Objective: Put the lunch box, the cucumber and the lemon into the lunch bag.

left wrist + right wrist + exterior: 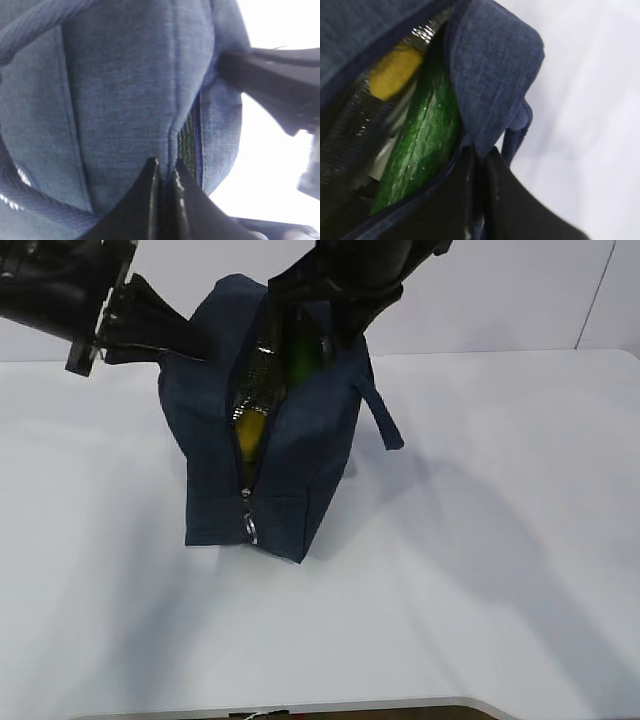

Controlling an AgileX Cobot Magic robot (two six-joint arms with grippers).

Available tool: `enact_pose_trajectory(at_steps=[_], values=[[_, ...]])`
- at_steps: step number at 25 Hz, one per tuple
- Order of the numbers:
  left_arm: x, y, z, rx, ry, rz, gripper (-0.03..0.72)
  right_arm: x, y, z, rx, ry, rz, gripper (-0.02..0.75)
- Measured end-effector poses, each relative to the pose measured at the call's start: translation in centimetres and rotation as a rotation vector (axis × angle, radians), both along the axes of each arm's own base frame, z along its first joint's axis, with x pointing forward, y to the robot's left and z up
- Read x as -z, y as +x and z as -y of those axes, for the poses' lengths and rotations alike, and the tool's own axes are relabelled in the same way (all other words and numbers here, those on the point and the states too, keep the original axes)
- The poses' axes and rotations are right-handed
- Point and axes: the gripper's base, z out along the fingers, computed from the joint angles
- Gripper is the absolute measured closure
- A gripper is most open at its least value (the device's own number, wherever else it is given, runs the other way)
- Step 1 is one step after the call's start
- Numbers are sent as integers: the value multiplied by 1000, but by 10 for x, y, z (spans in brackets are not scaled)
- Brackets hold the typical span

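The dark navy lunch bag [300,460] stands upright on the white table, its zipper open down the front. The yellow lemon [250,430] and the green cucumber [302,355] show inside the slit, and in the right wrist view the cucumber [420,145] lies beside the lemon [395,72] against the foil lining [350,130]. The lunch box is hidden. My left gripper [190,345] is shut on the bag's left top edge [115,90], its fingertips pinching fabric at the gripper [166,167]. My right gripper [345,335] is shut on the bag's right rim, seen at the gripper [481,152].
A loop handle [385,415] hangs off the bag's right side. The silver ring pull [250,530] sits low on the front of the bag. The white table [500,540] spreads around the bag, with its front edge [400,708] close to the camera.
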Motion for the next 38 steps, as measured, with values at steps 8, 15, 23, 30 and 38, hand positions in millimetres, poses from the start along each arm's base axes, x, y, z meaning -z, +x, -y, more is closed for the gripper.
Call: enact_pose_trajectory(at_steps=[8, 15, 23, 30, 38], values=[[31, 18, 19, -15, -124, -86, 701, 5, 5, 7, 19, -98, 39, 727], [54, 24, 37, -8, -140, -139, 701, 19, 12, 5, 26, -132, 26, 727], [62, 27, 37, -23, -123, -145, 687, 39, 20, -1, 24, -149, 2, 717], [66, 28, 37, -24, -122, -153, 539, 39, 20, -2, 40, -136, 6, 526], [65, 28, 37, -21, -123, -154, 351, 37, 21, -2, 58, -122, 10, 393]])
